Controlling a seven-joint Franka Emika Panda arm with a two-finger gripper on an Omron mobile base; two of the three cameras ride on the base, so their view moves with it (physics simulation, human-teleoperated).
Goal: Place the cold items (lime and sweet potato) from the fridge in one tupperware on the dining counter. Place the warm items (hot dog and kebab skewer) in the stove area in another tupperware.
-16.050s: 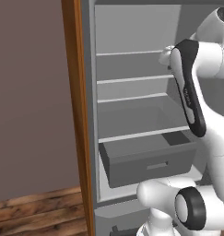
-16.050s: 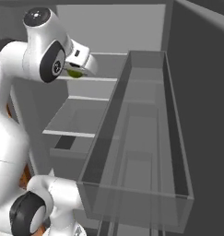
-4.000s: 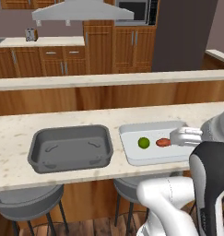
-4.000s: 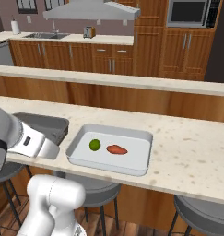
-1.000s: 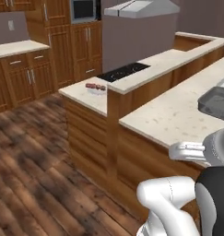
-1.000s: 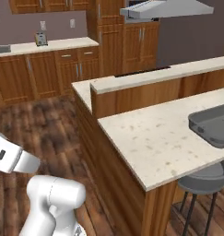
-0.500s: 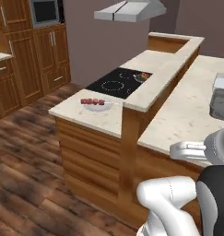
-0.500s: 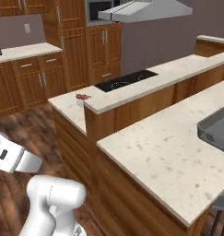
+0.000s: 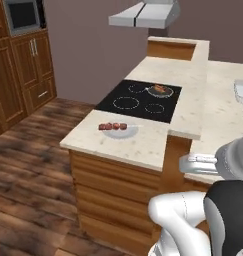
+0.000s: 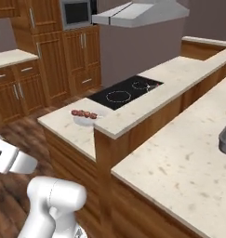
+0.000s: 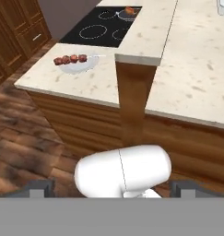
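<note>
**Stove corner layout**

Kebab skewer (image 9: 113, 126) on a plate (image 9: 124, 132) on the low counter (image 9: 138, 142), just before the cooktop (image 9: 141, 100). Hot dog (image 9: 161, 89) in a pan (image 9: 157, 92) on the cooktop's far burner. Range hood (image 9: 145, 14) above. Raised dining counter (image 10: 189, 153) to the right.

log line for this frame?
phase: at stove area | gripper: open, empty | kebab skewer: on plate, counter | hot dog: on cooktop

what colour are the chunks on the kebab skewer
Dark red-brown chunks on the kebab skewer, clearest in the hand view, lying on a pale plate.
</note>
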